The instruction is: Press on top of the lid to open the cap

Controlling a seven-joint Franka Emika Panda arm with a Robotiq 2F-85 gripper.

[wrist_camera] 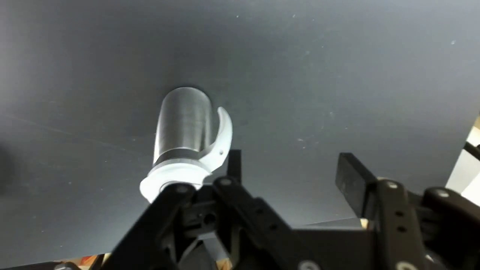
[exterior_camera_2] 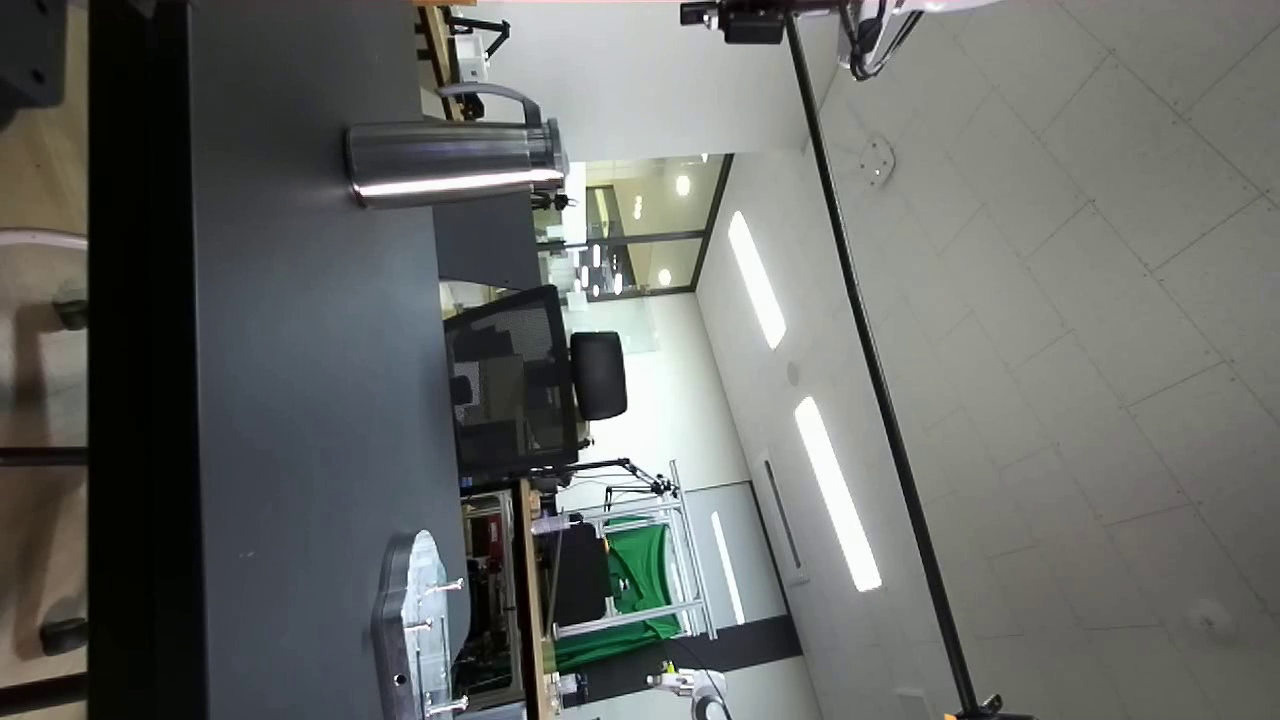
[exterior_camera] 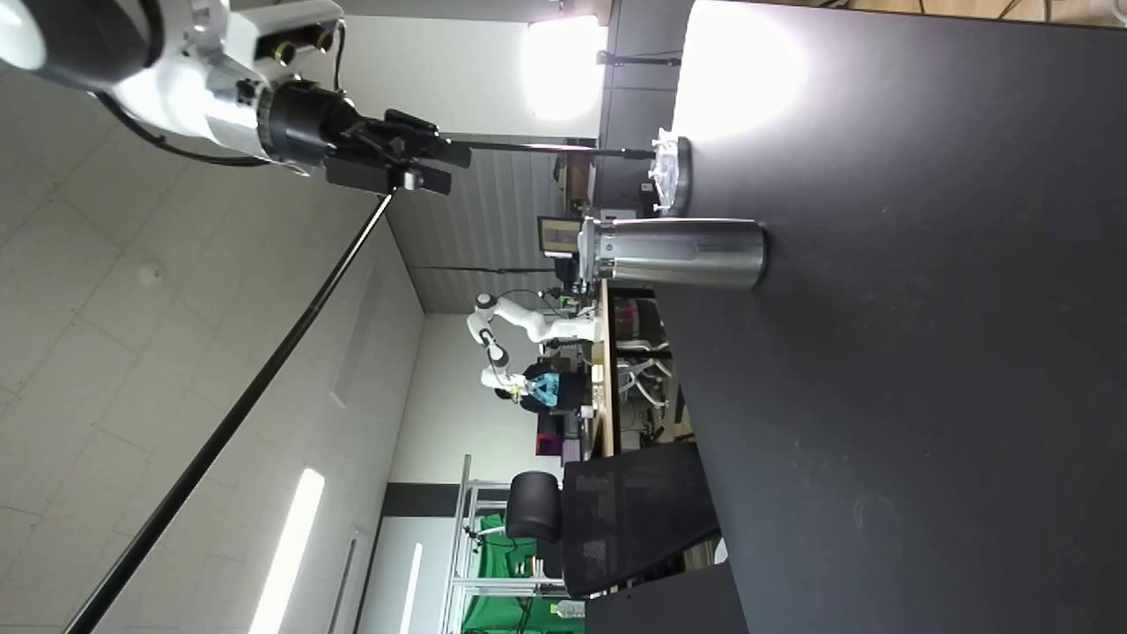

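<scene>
The hand (wrist_camera: pixel 290 170) has its fingers (wrist_camera: pixel 352 183) spread wide apart, with nothing between them. It hangs higher than the flask (wrist_camera: pixel 183 123), off on the side where the handle (wrist_camera: pixel 224 144) sticks out, and seems to touch neither. The lid (wrist_camera: pixel 174 173) forms the flask's top end, beyond the span of the fingers and partly hidden by the hand in the wrist view. So the coming move, I judge, turns on a sideways shift: across from the handle side of the flask until the hand is over the lid, then straight down. There is height to lose too; in an exterior view the flask's top is clearly lower than the fingertips.

The flask stands upright on the table (wrist_camera: pixel 337 82), so its long axis is the line of the press. A push off that axis could tip it, and going down too soon could catch the handle.

Table surface stretches out from the flask's foot, and the edge in the wrist view is well apart from it; that should leave room to come at the lid from the handle side. In an exterior view a clear plate (exterior_camera: pixel 669 176) sits beyond the flask, with a pole (exterior_camera: pixel 555 148) that seems to rise from it; a swing that way wants care.
</scene>
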